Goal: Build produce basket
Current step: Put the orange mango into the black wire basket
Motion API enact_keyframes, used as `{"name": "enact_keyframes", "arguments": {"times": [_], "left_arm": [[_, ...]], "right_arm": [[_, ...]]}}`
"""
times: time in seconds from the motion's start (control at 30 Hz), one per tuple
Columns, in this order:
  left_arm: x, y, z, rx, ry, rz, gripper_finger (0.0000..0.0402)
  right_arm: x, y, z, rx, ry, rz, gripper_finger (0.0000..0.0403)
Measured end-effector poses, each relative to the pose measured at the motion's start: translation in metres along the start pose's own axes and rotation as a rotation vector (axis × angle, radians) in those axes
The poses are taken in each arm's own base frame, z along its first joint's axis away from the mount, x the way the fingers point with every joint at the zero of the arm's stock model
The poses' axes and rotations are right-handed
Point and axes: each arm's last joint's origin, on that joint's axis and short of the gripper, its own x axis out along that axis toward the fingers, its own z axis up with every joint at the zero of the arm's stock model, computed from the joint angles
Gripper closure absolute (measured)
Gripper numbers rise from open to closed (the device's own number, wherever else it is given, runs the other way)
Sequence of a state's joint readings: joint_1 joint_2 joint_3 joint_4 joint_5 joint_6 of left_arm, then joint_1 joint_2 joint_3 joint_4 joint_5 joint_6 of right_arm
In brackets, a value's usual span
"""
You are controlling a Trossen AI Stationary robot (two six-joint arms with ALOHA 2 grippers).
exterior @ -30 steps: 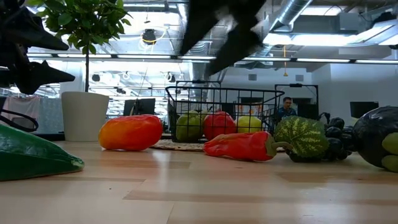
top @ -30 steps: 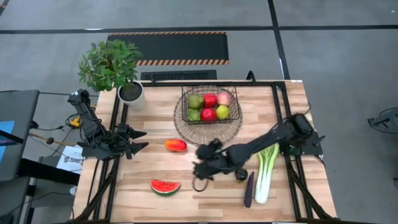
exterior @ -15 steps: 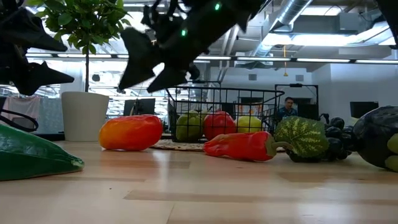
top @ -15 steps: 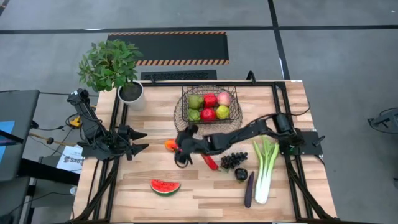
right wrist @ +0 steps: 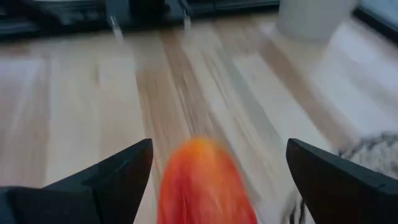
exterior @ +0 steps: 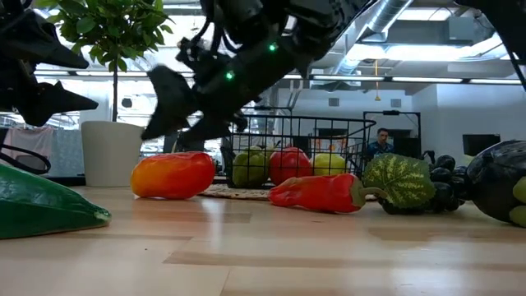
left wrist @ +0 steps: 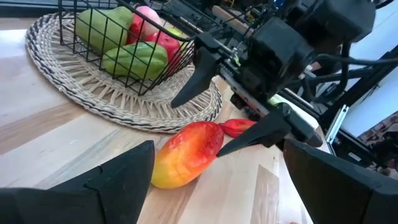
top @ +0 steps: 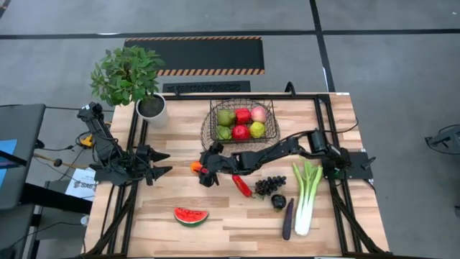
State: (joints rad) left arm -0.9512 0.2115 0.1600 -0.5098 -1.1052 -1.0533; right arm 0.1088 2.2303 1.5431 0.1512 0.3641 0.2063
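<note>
The orange-red mango (left wrist: 186,152) lies on its side on the wood, left of the table's middle. My right gripper (left wrist: 198,127) is open just above it, one finger on either side (right wrist: 219,146); in the high view (top: 203,170) it hides most of the fruit. The dark wire basket (top: 243,121) holds green pears, red apples and a peach, and stands on a round woven tray. The chili (top: 242,185), grapes (top: 269,185), watermelon slice (top: 191,215), eggplant (top: 288,218) and leek (top: 307,194) lie on the table. My left gripper (top: 162,162) waits open at the left edge.
A leafy plant in a white pot (top: 151,109) stands at the far left corner. A small dark striped fruit (top: 279,201) lies near the grapes. The round tray's rim (left wrist: 124,106) comes close to the mango. Bare wood lies between the mango and the watermelon slice.
My right gripper has swung from the near middle of the table toward the left and far side, uncovering the chili and grapes. It has then come down over the mango. The fruits have stayed where they were.
</note>
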Motion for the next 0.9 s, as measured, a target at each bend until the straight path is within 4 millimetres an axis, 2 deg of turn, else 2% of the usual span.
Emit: {"name": "enact_keyframes", "arguments": {"times": [0.2,0.73,0.9], "left_arm": [[0.0,0.0,0.0,-0.001,0.0,0.0,0.006],[0.0,0.0,0.0,-0.005,0.0,0.0,0.006],[0.0,0.0,0.0,-0.005,0.0,0.0,0.006]], "right_arm": [[0.009,0.0,-0.016,-0.004,0.043,-0.003,0.0018],[0.013,-0.001,-0.027,0.023,0.105,-0.018,0.0019],[0.012,-0.001,-0.029,0.033,0.133,-0.028,0.0034]]}}
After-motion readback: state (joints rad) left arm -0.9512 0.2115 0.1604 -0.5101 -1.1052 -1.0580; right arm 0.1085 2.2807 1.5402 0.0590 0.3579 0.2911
